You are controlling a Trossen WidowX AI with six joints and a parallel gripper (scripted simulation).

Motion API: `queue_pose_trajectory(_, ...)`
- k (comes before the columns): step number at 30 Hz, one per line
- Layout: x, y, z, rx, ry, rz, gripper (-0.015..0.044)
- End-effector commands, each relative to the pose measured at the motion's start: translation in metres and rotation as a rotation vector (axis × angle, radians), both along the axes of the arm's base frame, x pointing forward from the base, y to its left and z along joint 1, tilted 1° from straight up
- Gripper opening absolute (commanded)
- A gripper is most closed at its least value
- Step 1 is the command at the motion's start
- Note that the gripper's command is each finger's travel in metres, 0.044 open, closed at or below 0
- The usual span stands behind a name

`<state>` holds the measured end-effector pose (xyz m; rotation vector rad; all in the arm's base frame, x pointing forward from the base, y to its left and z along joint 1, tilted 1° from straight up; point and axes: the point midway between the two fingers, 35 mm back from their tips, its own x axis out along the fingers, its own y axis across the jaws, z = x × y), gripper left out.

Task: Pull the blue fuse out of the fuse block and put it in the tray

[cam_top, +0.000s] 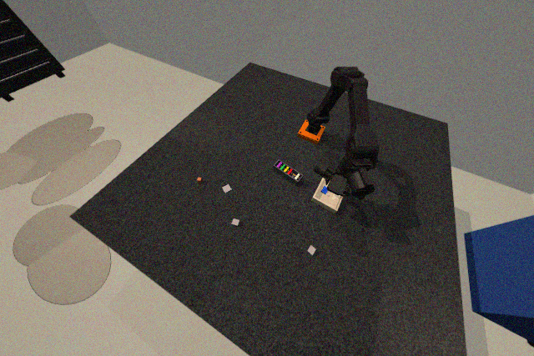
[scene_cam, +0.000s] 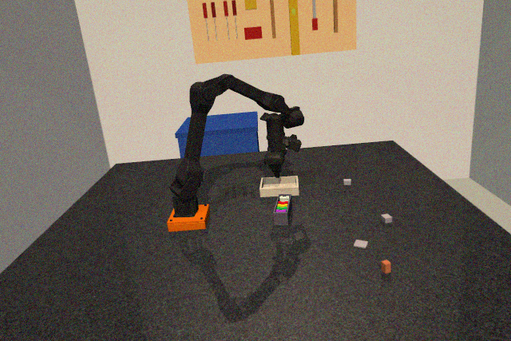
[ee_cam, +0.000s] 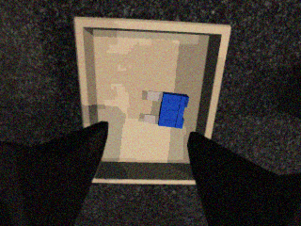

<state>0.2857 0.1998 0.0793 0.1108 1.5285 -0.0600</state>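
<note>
The blue fuse lies on its side on the floor of the cream tray, its two pale prongs pointing left in the wrist view. The tray's wall hides it in the exterior view. My gripper is open and empty, low over the tray; the fuse lies clear of both fingers. The grey fuse block stands beside the tray with violet, green, yellow, red and white fuses in it and an empty slot between red and white.
Three white pieces and a small orange block lie on the table away from the tray. The arm's orange base stands at the side. A blue box is beyond the table edge.
</note>
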Motion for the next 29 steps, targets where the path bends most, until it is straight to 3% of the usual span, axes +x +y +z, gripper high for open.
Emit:
queue_pose_trajectory(1,0.000,0.000,0.002,0.000,0.000,0.000,0.0330)
queue_pose_trajectory(6,-0.002,-0.002,0.037,-0.003,-0.002,-0.005,0.0330)
queue_pose_trajectory(29,-0.002,-0.001,0.037,0.000,0.000,0.000,0.0330)
